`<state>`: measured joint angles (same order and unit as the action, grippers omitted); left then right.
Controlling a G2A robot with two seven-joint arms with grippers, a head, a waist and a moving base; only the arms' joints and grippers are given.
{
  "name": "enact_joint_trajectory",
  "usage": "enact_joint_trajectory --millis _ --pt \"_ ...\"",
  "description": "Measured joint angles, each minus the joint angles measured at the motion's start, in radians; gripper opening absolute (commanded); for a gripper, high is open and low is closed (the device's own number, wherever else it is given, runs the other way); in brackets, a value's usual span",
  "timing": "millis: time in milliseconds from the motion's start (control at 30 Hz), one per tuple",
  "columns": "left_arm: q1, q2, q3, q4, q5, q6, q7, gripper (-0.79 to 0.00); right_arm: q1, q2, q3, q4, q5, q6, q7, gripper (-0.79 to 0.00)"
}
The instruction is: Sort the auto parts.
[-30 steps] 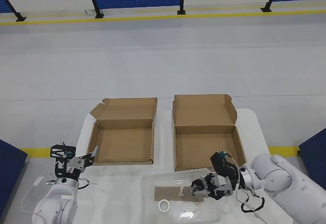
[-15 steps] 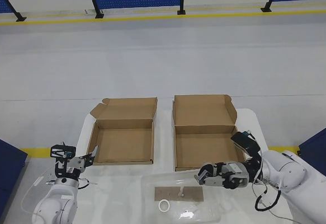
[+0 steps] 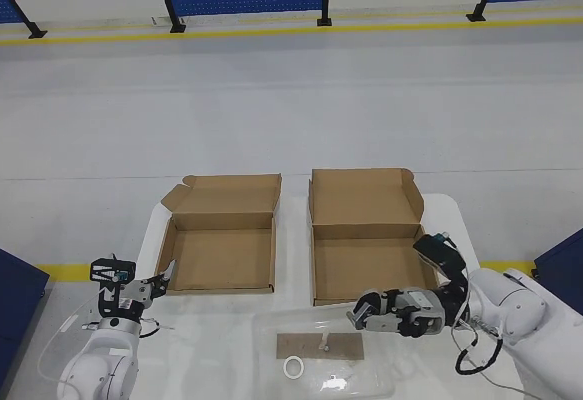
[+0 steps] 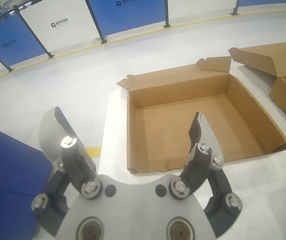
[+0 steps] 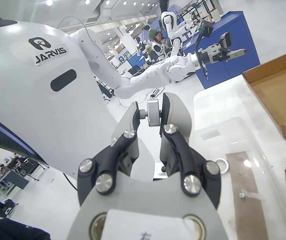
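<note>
My right gripper (image 5: 149, 112) is shut on a small silver metal part (image 5: 153, 116). In the top view it (image 3: 357, 316) hovers over the clear plastic tray (image 3: 391, 372), just in front of the right cardboard box (image 3: 371, 268). On the tray lie a brown strip (image 3: 319, 346), a white ring (image 3: 293, 367) and a small nut (image 3: 323, 347). The left cardboard box (image 3: 221, 258) is empty. My left gripper (image 4: 128, 118) is open with nothing between its fingers, near the table's left edge (image 3: 143, 290), beside the left box's front corner.
Both boxes have their lids folded back toward the far side. A blue cabinet (image 4: 10, 161) stands off the table's left side. White tabletop (image 3: 211, 330) lies between the left box and the tray.
A second ago my right gripper was low over the tray by the brown strip; it has since risen with the metal part. The left arm kept still.
</note>
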<state>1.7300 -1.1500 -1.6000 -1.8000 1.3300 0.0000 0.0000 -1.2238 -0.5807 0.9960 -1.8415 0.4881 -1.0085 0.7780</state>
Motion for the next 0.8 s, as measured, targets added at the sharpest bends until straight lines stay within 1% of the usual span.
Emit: enact_joint_trajectory --millis 67,167,233,467,633,800 --pt "0.000 0.000 0.000 0.000 0.000 0.000 0.000 0.000 -0.003 -0.003 0.008 -0.011 0.052 -0.004 -0.009 -0.785" --pt "0.000 0.000 0.000 0.000 0.000 0.000 0.000 0.000 -0.001 -0.005 0.024 -0.033 0.168 -0.004 0.029 -0.785" --pt "0.000 0.000 0.000 0.000 0.000 0.000 0.000 0.000 0.002 -0.004 0.033 -0.055 0.237 -0.004 0.031 -0.785" --pt "0.000 0.000 0.000 0.000 0.000 0.000 0.000 0.000 0.036 0.006 0.052 -0.111 0.404 -0.001 0.033 -0.785" --pt "0.000 0.000 0.000 0.000 0.000 0.000 0.000 0.000 0.090 0.002 0.048 -0.139 0.528 0.053 0.087 -0.785" --pt "0.000 0.000 0.000 0.000 0.000 0.000 0.000 0.000 0.090 0.002 0.048 -0.139 0.526 0.054 0.087 -0.785"
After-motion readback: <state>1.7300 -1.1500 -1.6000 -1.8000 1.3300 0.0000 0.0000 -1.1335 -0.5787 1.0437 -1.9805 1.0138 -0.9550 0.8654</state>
